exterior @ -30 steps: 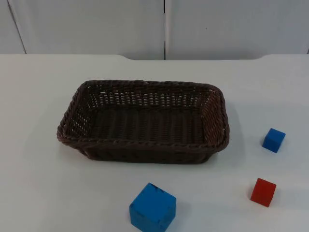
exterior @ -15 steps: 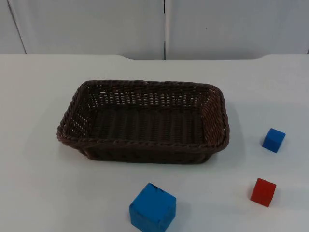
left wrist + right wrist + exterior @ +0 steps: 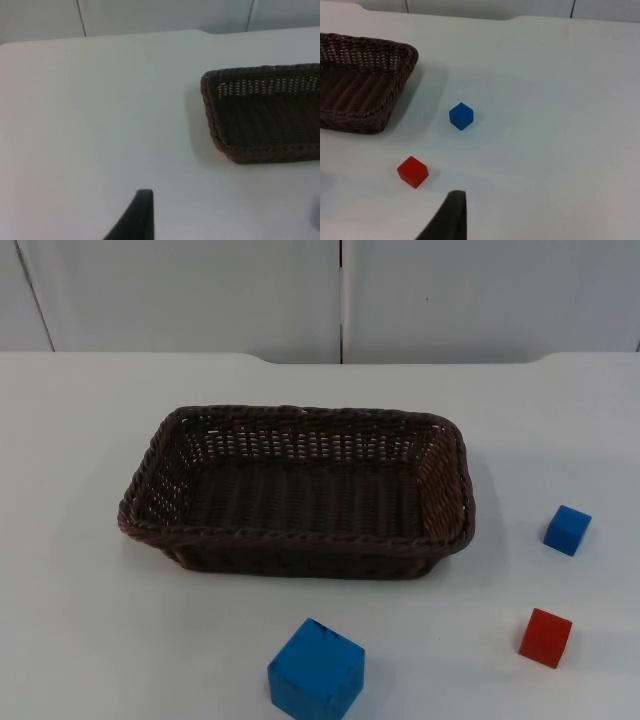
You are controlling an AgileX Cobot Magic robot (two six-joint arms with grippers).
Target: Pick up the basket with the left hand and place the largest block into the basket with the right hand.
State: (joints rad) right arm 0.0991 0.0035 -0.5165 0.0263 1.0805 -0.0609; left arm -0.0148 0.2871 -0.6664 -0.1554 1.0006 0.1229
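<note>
**Nothing has moved: both arms wait, task not begun**

Over the last second the scene has not changed at all. The basket [image 3: 300,537] sits flat on the white worktop [image 3: 80,440] exactly where it was, empty, with its long side facing the top camera. The three blocks are also unmoved. For the task, this means neither step has started: the basket has not been lifted and no block has been taken.

The large blue block [image 3: 316,670], which is clearly the biggest (and so the one to go in), stands on the camera's side of the basket, near its front wall but not touching it. The small blue block [image 3: 567,530] and the red block [image 3: 545,637] lie off to the basket's right, apart from each other and from the basket.

The left gripper [image 3: 137,217] hangs over bare worktop, well apart from the basket's short left end, which its wrist view looks toward. The right gripper [image 3: 449,216] hangs over the worktop near the red block, with the small blue block just beyond. Whether either gripper is open or closed cannot be told, and neither has hold of anything.

I judge that the left arm's approach to the basket rim comes first. The right arm must then aim for the large block, not the two small ones close by it.
</note>
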